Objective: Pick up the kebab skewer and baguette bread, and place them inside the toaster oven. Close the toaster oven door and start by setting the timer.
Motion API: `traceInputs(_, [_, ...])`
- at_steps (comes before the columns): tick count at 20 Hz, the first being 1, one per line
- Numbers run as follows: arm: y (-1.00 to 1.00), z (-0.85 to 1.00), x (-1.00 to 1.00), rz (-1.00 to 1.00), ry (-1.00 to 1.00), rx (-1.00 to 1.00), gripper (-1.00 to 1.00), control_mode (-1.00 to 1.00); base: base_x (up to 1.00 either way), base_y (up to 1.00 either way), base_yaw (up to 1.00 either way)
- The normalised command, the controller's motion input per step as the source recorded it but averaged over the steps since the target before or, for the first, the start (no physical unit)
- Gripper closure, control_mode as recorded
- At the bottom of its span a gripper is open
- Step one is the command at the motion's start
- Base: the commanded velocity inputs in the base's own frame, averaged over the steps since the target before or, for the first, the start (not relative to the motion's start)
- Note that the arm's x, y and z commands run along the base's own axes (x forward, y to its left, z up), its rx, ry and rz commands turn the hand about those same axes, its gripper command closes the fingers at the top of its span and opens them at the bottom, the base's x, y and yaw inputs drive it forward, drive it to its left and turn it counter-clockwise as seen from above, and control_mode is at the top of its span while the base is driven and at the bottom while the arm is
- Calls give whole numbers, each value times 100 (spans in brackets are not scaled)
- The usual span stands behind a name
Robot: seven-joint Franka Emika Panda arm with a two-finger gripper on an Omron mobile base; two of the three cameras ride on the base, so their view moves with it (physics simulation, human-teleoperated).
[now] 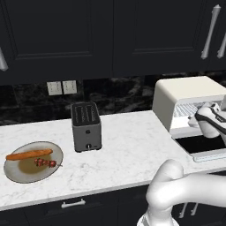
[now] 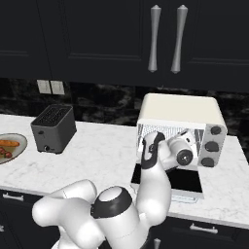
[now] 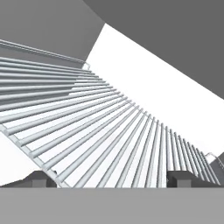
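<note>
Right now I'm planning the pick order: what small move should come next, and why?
Probably pull the open, empty hand back from the toaster oven toward the plate: the door lies open, yet baguette and skewer sit there.

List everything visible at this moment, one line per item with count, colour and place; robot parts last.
kebab skewer: 1, dark-red chunks on a thin stick, on the plate, in front of the baguette.
baguette bread: 1, orange-brown, across the plate.
plate: 1, grey, counter far left.
slot toaster: 1, dark grey, mid-counter.
toaster oven: 1, cream-white, counter right, three knobs on its right side.
toaster oven door: 1, dark glass, folded down open.
wire rack: 1, silver, inside the oven.
wall outlets: 2, pale, on the backsplash.
cabinet handles: 2, silver, above the oven.
counter: 1, white marble.
gripper: 1, dark tips, open, at the oven's mouth over the rack.
</note>
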Motion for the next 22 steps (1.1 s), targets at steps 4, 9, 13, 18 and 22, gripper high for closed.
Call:
traceInputs(4, [0,-16,17,0,0,-2,-100,-100,0,0,0])
traceInputs(9, [0,0,31,0,0,0,100,-100,0,0,0])
traceInputs(13, [-4,0,14,0,0,0,100,-100,0,0,0])
traceInputs(18, [-11,0,-2,0,0,1,100,-100,0,0,0])
traceInputs(22, [-12,0,-51,0,3,1,100,-100,0,0,0])
